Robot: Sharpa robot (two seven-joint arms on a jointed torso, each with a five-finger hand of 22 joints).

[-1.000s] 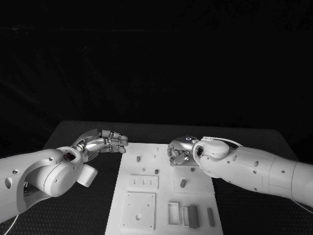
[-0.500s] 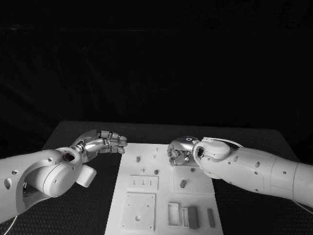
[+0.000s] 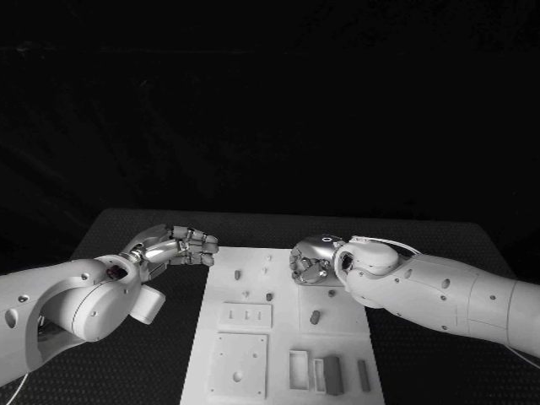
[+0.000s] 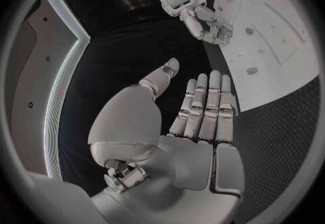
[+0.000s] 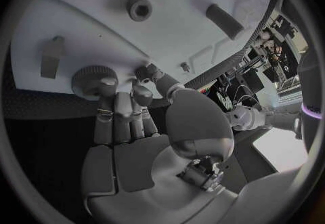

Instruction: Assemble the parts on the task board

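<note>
Black table (image 3: pixel 124 221) with a textured top, dark room behind.

- Left hand (image 3: pixel 179 246) — stayed practically still near the task board (image 3: pixel 283 325) edge over the last second; fingers curled in as before, nothing in them.
- Right hand (image 3: pixel 313 260) — barely shifted over the board's far right part, fingertips (image 5: pixel 102 84) at a round part (image 5: pixel 93 80).

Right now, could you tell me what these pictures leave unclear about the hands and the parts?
- Head view: right hand hides the task board beneath it.
- Right wrist view: whether the fingertips touch the round knurled part is unclear.
- Head view: left hand curled; contents hidden.
</note>
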